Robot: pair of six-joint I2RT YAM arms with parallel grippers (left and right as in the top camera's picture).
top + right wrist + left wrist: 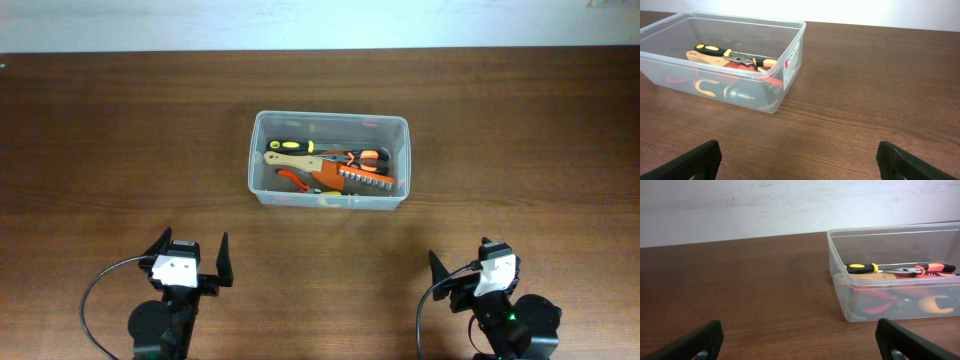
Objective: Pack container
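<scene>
The clear plastic container stands in the middle of the table, and it also shows in the left wrist view and the right wrist view. Inside lie several hand tools: a black-and-yellow handled screwdriver, a wooden-handled tool, orange pliers and an orange bit holder. My left gripper is open and empty near the front left, well short of the container. My right gripper is open and empty at the front right.
The brown wooden table spreads around the container. A pale wall runs along the table's far edge. A white label is stuck on the container's short end wall.
</scene>
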